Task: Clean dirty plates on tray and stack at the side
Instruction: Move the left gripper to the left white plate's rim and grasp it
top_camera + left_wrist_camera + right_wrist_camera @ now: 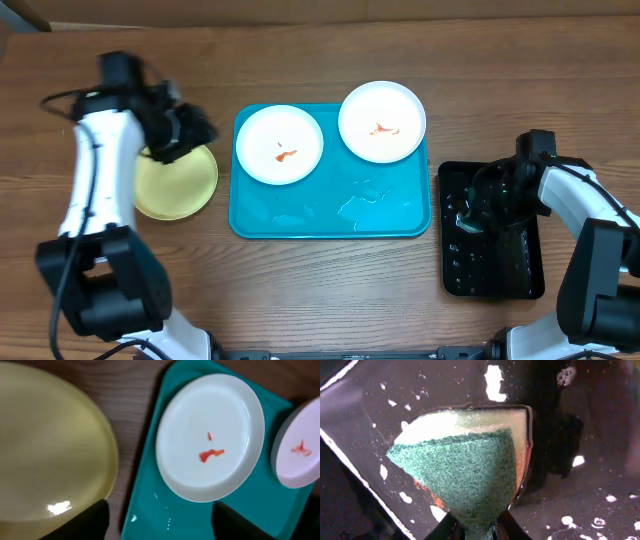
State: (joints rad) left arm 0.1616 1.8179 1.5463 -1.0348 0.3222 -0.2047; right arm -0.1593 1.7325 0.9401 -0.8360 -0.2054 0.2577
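Viewing from overhead, I see the turquoise tray (330,215) at the centre of the table (330,300), with wet patches glinting across its 6 o'clock half. One white plate (279,145) lies at the tray's 11 o'clock corner, an orange-red smear at its middle. A second white plate (382,122), likewise smeared, sits at 1 o'clock and overhangs the far rim. The yellow-green plate (178,185) rests on the bare table at 9 o'clock of the tray, just beside it, its visible face an even colour. My left gripper (159,510) hovers above that plate's 1 o'clock edge, its fingers (85,522) spread wide apart. At 3 o'clock of the tray stands the black tray (520,270), speckled with droplets. There my right gripper (477,530) pinches a sponge (465,470), its green scouring face toward the wrist camera and orange-red traces along its pale edge.
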